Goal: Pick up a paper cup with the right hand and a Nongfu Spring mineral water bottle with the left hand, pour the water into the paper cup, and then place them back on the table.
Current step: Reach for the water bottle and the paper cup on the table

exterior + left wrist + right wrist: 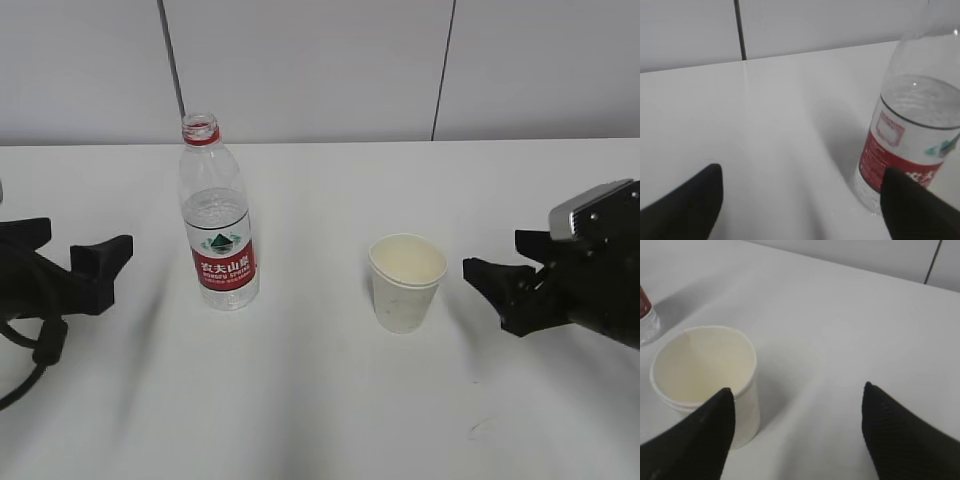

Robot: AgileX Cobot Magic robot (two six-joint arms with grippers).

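Note:
The Nongfu Spring mineral water bottle (223, 265) stands upright and uncapped on the white table (320, 400), left of centre. Water (214, 215) fills it to about the shoulder. The paper cup (405, 280) stands upright to its right, and I see no water in it. My left gripper (85, 245) is open and empty, left of the bottle. In the left wrist view the bottle (910, 140) stands by the right fingertip of my left gripper (802, 172). My right gripper (505, 258) is open and empty, right of the cup. In the right wrist view the cup (705, 375) stands at the left fingertip of my right gripper (797, 390).
A grey panelled wall (320, 60) with dark seams runs behind the table's far edge. A black cable (30, 370) loops below the left arm. A small dark scuff (485, 428) marks the table front right. The bottle's base shows in the right wrist view (647, 322).

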